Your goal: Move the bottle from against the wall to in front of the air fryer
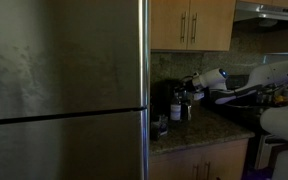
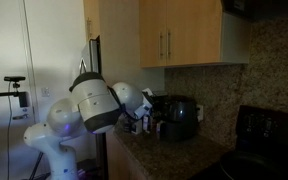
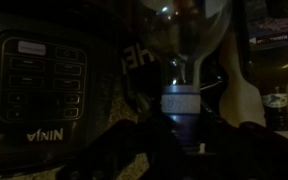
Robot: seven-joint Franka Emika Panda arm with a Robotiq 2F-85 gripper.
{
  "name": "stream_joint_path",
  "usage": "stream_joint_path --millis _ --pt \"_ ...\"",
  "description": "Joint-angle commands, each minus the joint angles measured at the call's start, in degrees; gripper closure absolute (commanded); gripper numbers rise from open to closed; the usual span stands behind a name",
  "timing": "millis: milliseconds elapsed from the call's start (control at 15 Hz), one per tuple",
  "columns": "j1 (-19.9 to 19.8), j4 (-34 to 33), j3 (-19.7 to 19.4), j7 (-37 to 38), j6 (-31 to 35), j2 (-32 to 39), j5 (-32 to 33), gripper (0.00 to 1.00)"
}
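Note:
The wrist view is upside down and very dark. The black air fryer [image 1: 164, 99] [image 2: 180, 118] [image 3: 44, 80] stands on the counter by the tiled wall [image 1: 170, 65] [image 2: 274, 70]. The clear bottle [image 1: 180, 108] [image 3: 180, 100] with a pale band is just in front of it. I cannot tell whether its base touches the counter. My gripper [image 1: 189, 86] [image 3: 181, 148] is at the bottle's top with a finger on each side, and it looks shut on the bottle. In an exterior view the arm hides the gripper [image 2: 145, 118].
A large steel fridge [image 1: 64, 90] fills the near side. Wooden cabinets [image 1: 189, 22] hang above the granite counter [image 1: 199, 128]. A small jar [image 1: 161, 125] sits near the counter edge. A dark stove [image 2: 269, 125] is further along. A pale object [image 3: 240, 95] stands beside the bottle.

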State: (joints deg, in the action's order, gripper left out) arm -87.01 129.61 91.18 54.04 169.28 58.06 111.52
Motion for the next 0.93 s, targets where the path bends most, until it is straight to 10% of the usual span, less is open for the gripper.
stream_joint_path --millis 0,200,267,867 --pt "0.31 0.0 -0.41 -1.03 0.54 0.0 -0.62 0.78" --pt "0.5 -0.05 -0.65 -1.48 0.86 0.0 -0.68 0.78" --pt "0.5 -0.07 -0.67 -1.48 0.91 0.0 -0.68 0.94" --pt "3.08 -2.4 -1.68 -2.77 3.99 3.24 7.86 0.94"
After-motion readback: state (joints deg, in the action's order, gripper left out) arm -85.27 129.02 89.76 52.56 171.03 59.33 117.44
